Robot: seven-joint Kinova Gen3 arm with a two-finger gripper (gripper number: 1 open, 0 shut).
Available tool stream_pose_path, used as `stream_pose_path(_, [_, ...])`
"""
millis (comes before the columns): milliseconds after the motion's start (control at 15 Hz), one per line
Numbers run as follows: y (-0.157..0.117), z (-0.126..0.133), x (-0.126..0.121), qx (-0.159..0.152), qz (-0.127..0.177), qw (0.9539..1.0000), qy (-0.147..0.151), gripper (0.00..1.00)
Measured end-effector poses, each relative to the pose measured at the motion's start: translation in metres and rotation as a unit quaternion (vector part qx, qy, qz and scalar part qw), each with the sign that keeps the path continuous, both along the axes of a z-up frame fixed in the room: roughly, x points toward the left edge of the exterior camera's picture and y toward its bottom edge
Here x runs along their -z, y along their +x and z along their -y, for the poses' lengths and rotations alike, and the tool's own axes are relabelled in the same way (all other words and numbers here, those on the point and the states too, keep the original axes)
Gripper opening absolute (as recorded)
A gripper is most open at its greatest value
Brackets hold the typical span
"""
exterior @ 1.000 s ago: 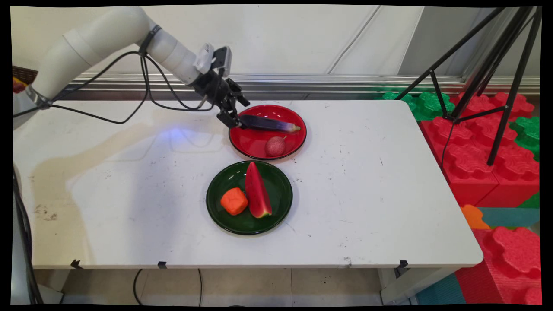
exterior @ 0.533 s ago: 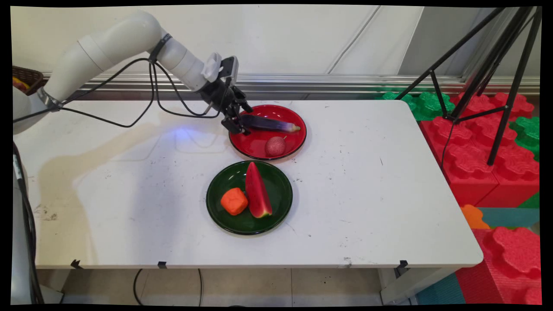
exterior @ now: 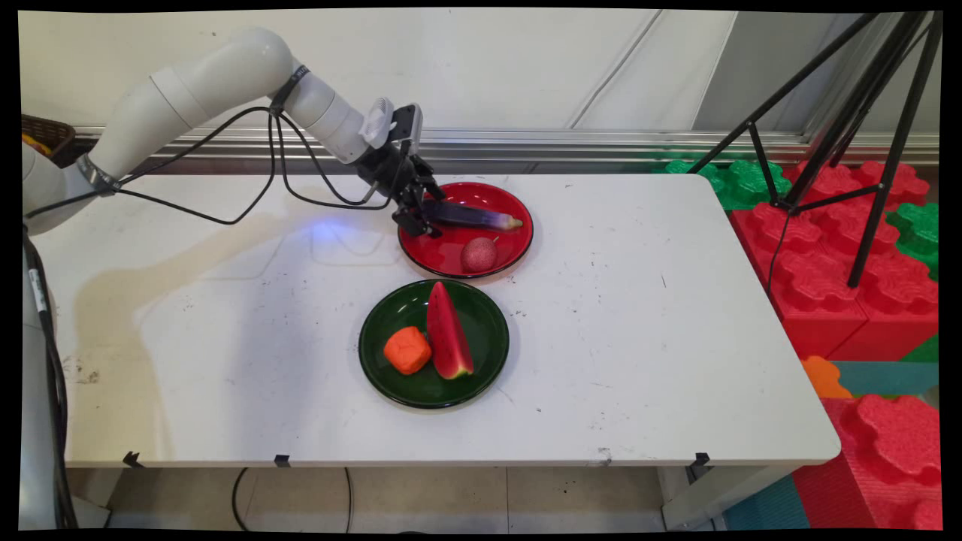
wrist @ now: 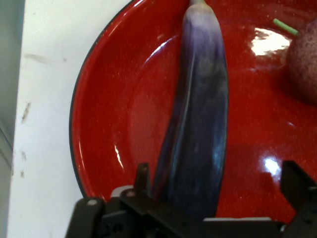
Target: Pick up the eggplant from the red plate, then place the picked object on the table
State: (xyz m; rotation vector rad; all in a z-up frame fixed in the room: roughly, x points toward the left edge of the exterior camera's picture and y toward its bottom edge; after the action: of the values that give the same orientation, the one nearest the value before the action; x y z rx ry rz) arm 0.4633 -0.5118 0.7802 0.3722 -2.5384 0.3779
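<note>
Main view:
- Tool (exterior: 422, 222) down at the left rim of the red plate (exterior: 451, 269), over the thick left end of the eggplant (exterior: 473, 217).
- Eggplant lying across the plate's far half, stem end toward the plate's right rim.
- Speckled red ball (exterior: 479, 254) in the plate's near half, just clear of the eggplant.
- Green plate (exterior: 481, 368) just nearer than the red plate, rims almost touching. Carries a melon slice (exterior: 449, 330) and an orange lump (exterior: 407, 350) side by side.
- Counter (exterior: 639, 338) carries both plates.

Hand view:
- Tool (wrist: 220, 174) open wide, straddling the eggplant's (wrist: 200, 114) thick end.
- One of the fingers (wrist: 142, 173) right against the eggplant's side, possibly touching. Other one well off to the far side, a wide gap of red plate (wrist: 124, 109) showing between.
- Nothing gripped.
- Ball (wrist: 304, 64) at the frame's right edge, counter (wrist: 44, 124) along the left beyond the plate rim.

Change over the last second:
- Tool has crept from just outside the red plate's left rim to in over it, now round the eggplant's end.
- Arm came down and slightly right with it.
- Eggplant, ball, green plate and its load unmoved.
- So contact, if any, light enough not to shift anything.
</note>
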Motion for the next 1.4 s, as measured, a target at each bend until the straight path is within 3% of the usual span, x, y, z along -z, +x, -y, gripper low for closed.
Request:
stream_pose_path(67, [0.0, 0.001, 0.0, 0.0, 0.0, 1.0, 0.0, 1.0])
stream_pose_path(133, [-0.001, 0.002, 0.001, 0.0, -0.001, 1.0, -0.001, 0.0])
stream_pose_path(800, [-0.003, 0.005, -0.002, 0.001, -0.005, 1.0, -0.006, 0.0])
stream_pose_path(1400, [0.008, -0.015, -0.029, -0.007, -0.023, 0.9996, -0.012, 0.0])
